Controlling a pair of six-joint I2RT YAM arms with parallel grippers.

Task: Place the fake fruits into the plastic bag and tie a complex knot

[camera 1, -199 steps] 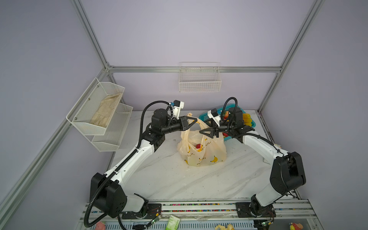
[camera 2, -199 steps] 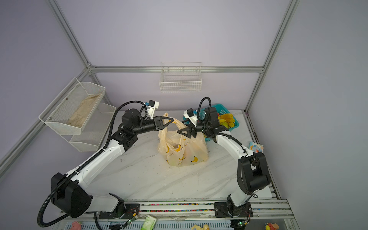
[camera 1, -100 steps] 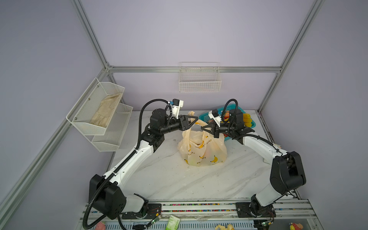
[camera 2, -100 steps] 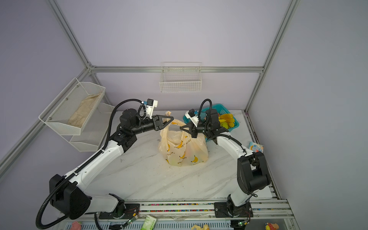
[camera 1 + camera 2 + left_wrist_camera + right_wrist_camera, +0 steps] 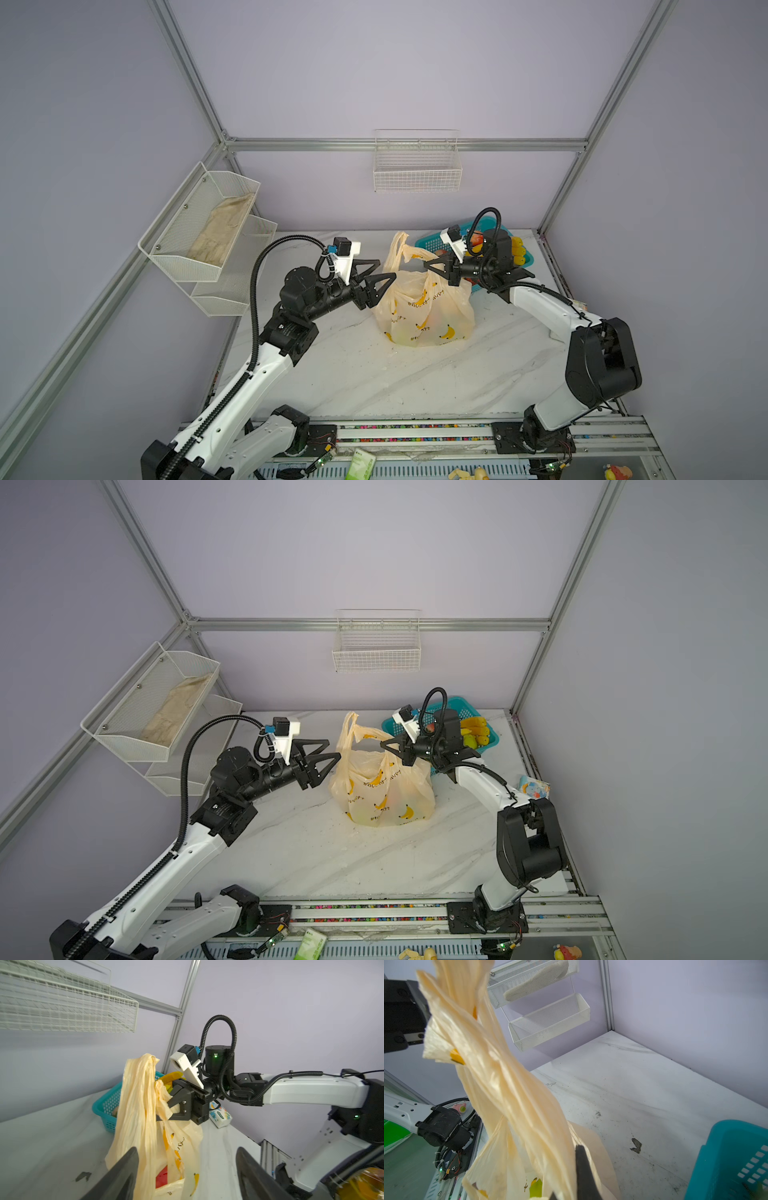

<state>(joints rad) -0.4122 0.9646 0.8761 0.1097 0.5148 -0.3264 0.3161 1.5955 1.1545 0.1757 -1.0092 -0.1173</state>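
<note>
The plastic bag (image 5: 424, 309) sits mid-worktop (image 5: 365, 374) with fruit (image 5: 161, 1176) inside, the right jaws pinch one handle (image 5: 163, 1101) tight and the left jaws stand open just left of the bag, so knot-tying looks begun and next the left jaws must grab the other handle (image 5: 139, 1088).

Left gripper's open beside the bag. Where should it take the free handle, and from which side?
Take the free handle mid-strip, coming in level from where the left gripper sits beside the plastic bag. The strip stands upright and bunched narrow, so open jaws can likely straddle it. The right gripper pins the other handle on the far side.
</note>
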